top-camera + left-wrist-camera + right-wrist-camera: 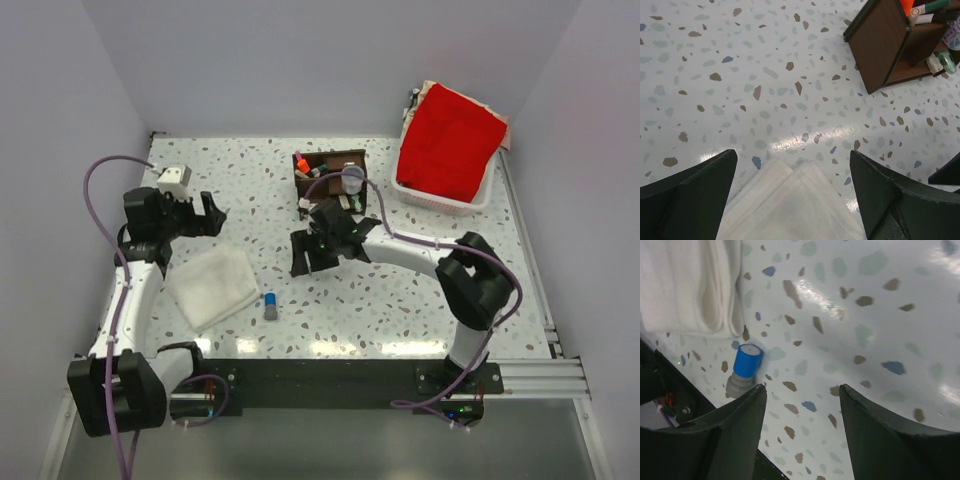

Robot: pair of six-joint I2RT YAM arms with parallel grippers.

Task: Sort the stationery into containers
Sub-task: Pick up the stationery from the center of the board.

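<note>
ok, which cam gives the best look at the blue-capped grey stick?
Right wrist: the blue-capped grey stick is close and sharp, with cap and body distinct, lying on the table beside the white cloth. Top external shows it whole but tiny. Left wrist doesn't show it.

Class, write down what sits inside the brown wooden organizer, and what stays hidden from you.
Inside the organizer are an orange-tipped highlighter, pen tops, a bluish pot and a mint-green piece on the low front shelf. Its walls hide the compartment bottoms.

blue-capped stick (270,306) lies just right of the folded white cloth (212,287).
</note>
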